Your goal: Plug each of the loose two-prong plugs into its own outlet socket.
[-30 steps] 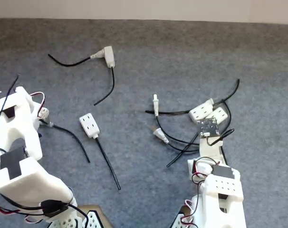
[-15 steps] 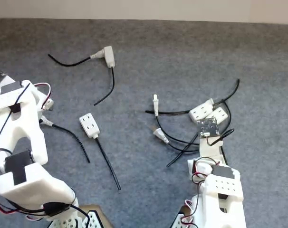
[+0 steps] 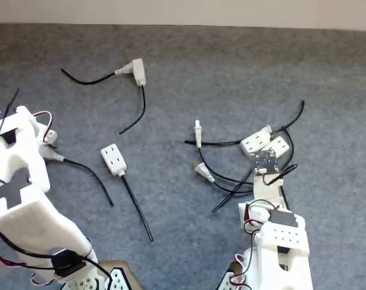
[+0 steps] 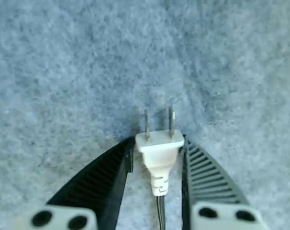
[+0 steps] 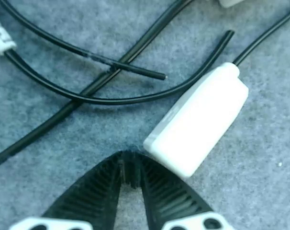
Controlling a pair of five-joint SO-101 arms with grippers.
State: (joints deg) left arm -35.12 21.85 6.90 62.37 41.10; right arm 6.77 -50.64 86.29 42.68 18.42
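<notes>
A white two-prong plug (image 4: 159,146) sits between the fingers of my left gripper (image 4: 157,143), which is closing on it just above the carpet, prongs pointing away from the wrist. In the high view this arm stands at the left edge, and the plug's black cord (image 3: 80,170) trails right toward a loose white outlet socket (image 3: 112,159). Two more loose plugs (image 3: 197,129) (image 3: 204,172) lie mid-table. My right gripper (image 5: 130,167) is shut on nothing, beside a white socket block (image 5: 197,127). Two socket blocks (image 3: 255,142) (image 3: 279,146) lie together at the right.
Another white connector (image 3: 138,71) with black cords lies at the back left. Tangled black cords (image 3: 231,181) cross the carpet between the mid-table plugs and the right arm (image 3: 276,241). Open grey carpet stretches across the back right and the front centre.
The left arm swung back and to the left, then partly returned. The cord's near end shifted slightly left. The right arm stayed still.
</notes>
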